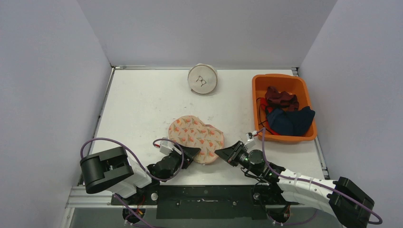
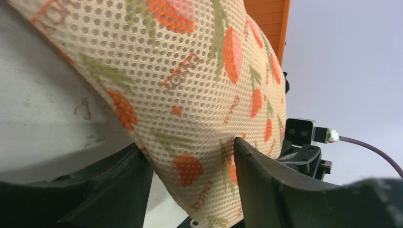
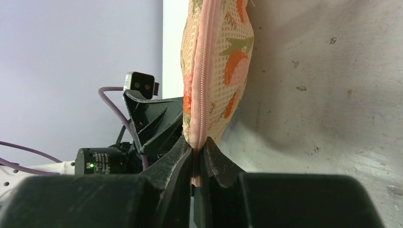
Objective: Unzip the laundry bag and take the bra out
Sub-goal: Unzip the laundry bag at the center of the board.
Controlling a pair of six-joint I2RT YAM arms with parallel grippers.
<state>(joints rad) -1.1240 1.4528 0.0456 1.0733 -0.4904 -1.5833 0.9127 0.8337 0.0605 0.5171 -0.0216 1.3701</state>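
The laundry bag (image 1: 196, 135) is cream mesh with an orange print and lies near the table's front middle. My left gripper (image 1: 192, 153) is at its near left edge. In the left wrist view the jaws stand on either side of the bulging bag (image 2: 190, 85) but are still open, so the left gripper (image 2: 190, 147) is not yet shut on it. My right gripper (image 1: 222, 153) is at the bag's near right edge. In the right wrist view the right gripper (image 3: 198, 145) is shut on the end of the pink zipper seam (image 3: 205, 71). The zipper looks closed. The bra is hidden.
An orange basin (image 1: 259, 88) holding dark red and navy clothes (image 1: 287, 114) stands at the right. A round white mesh bag (image 1: 203, 79) stands at the back middle. Purple walls close in three sides.
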